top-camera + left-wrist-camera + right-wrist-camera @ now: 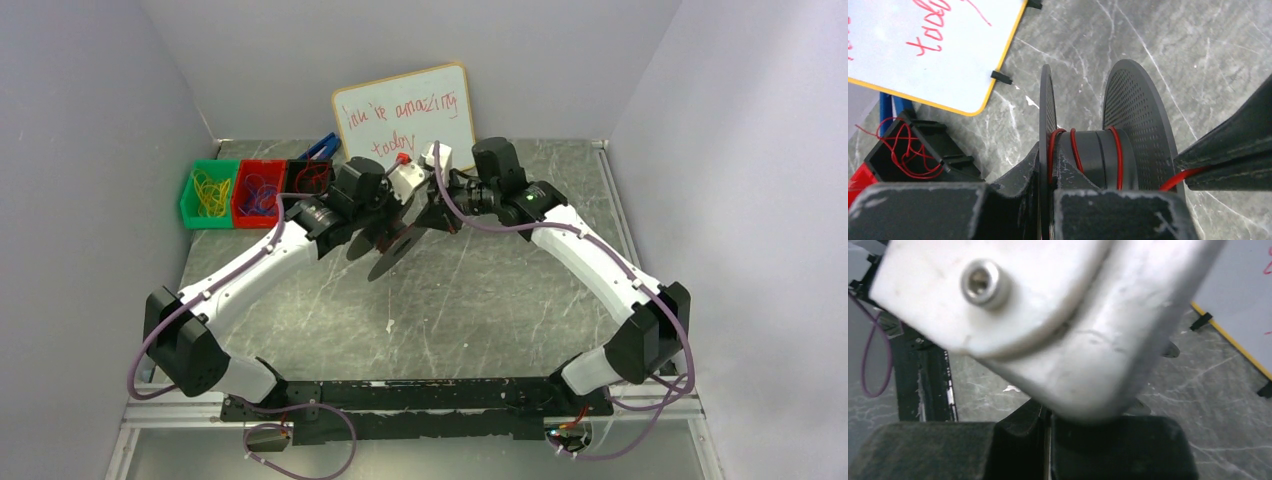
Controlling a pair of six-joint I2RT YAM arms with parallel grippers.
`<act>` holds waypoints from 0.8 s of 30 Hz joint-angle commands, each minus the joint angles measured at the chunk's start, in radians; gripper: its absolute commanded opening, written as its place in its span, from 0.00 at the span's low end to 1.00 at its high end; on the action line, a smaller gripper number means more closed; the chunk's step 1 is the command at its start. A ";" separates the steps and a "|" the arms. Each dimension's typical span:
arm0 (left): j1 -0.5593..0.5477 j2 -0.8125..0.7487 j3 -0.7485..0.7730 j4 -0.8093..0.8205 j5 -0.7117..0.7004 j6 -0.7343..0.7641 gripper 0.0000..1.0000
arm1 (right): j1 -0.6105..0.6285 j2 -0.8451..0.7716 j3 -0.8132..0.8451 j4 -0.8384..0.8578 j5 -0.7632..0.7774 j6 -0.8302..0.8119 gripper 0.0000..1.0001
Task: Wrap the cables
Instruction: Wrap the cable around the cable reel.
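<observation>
Closest in the right wrist view: a blurred white metal housing (1048,315) with a hex screw, hiding a small part of that arm's fingers. Above the grey marbled table (480,310), toward its far edge: left gripper (1046,187) clamped tight on one thin flange of a black plastic spool with perforated discs (1138,115), discs on edge, axis roughly level. A few turns of long thin red wire (1118,160) round the hub, one strand leading into the right gripper (1220,162), pinched closed on it. At the far left corner: green plastic bin (190,205), red plastic bin (240,208), black plastic bin (292,172) with more red wire curled inside. Along the far edge: yellow-framed whiteboard (405,110), red handwriting reading "amazing today", first word unclear. Beyond, pale grey walls (100,150).
</observation>
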 commanded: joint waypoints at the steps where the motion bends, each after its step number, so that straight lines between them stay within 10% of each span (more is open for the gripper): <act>1: 0.004 -0.036 0.035 -0.095 0.142 0.053 0.02 | -0.044 -0.009 0.028 0.080 -0.125 0.038 0.00; 24: 0.068 -0.066 0.146 -0.276 0.545 0.038 0.03 | -0.147 0.008 -0.064 0.007 -0.371 -0.247 0.00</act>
